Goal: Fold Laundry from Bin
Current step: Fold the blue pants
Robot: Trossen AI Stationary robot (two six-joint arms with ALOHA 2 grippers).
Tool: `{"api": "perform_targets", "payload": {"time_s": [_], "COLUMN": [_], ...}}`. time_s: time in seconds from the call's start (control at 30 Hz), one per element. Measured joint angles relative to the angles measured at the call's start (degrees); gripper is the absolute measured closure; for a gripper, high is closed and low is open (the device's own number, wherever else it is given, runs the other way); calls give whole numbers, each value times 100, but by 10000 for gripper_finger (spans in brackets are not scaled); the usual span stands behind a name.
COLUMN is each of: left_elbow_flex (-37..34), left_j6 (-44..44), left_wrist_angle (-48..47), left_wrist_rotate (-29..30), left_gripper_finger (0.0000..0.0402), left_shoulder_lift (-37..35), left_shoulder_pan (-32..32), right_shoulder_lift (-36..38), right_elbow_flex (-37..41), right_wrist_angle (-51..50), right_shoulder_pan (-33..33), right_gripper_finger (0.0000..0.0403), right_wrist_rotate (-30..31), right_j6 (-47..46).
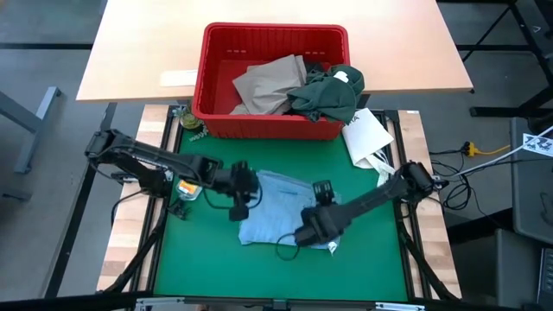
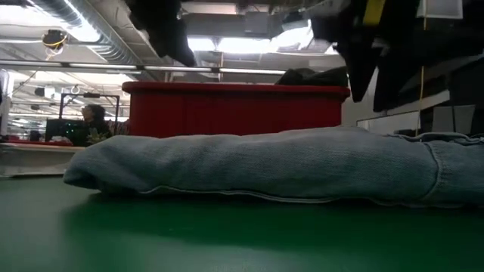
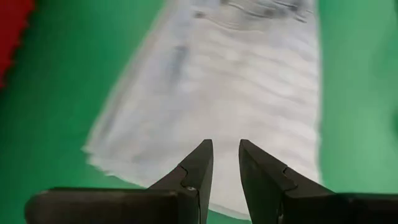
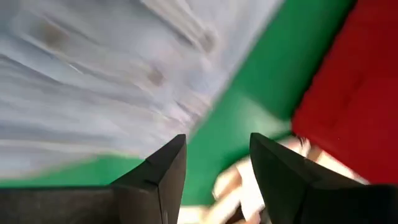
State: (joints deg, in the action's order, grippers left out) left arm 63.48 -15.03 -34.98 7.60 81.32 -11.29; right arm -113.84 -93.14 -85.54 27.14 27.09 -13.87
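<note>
The light blue garment (image 1: pixel 285 212) is lying flattened on the green mat (image 1: pixel 190 250) of the table, just in front of the red bin (image 1: pixel 272 82). A tan garment (image 1: pixel 263 86) and a dark green garment (image 1: pixel 328 93) are waiting inside the bin, the green one draped over the rim at the bin's right end. A white packet (image 1: pixel 367 134) is lying beside the bin's right front corner.

The left gripper (image 3: pixel 225 165) is being held above the garment's left edge, its jaws parted by a narrow gap with nothing between them. The right gripper (image 4: pixel 217 165) is being held over the garment's front right part, its jaws standing wider apart and likewise holding nothing.

From the low view, the cloth (image 2: pixel 257 166) is looking soft and denim-like, with a stitched hem and some thickness where it is doubled. It is being judged light and limp: it will probably sag and slide on the mat rather than keep a shape. A hold is best taken at the hemmed edges or corners, one per gripper, where the seams give firmer purchase; a pinch in the middle would likely bunch the layers.
</note>
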Motion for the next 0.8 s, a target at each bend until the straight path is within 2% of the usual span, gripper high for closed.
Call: {"api": "perform_targets", "payload": {"time_s": [0.23, 0.4, 0.57, 0.8], "left_elbow_flex": [0, 0, 0, 2], "left_j6": [-439, -587, -678, -862], "left_wrist_angle": [148, 490, 570, 583], "left_wrist_rotate": [142, 773, 995, 1018], "left_gripper_finger": [328, 328, 328, 328], "left_shoulder_lift": [262, 729, 1273, 2143], "left_shoulder_pan": [-944, -1481, -1705, -1764], "right_shoulder_lift": [0, 0, 0, -2], "right_elbow_flex": [13, 144, 406, 833], "right_wrist_angle": [1360, 2331, 2840, 2898], "right_shoulder_pan": [555, 686, 596, 498], "right_gripper_finger": [224, 224, 224, 224], "right_wrist_rotate": [32, 371, 475, -31], "right_j6": [3, 24, 25, -5]}}
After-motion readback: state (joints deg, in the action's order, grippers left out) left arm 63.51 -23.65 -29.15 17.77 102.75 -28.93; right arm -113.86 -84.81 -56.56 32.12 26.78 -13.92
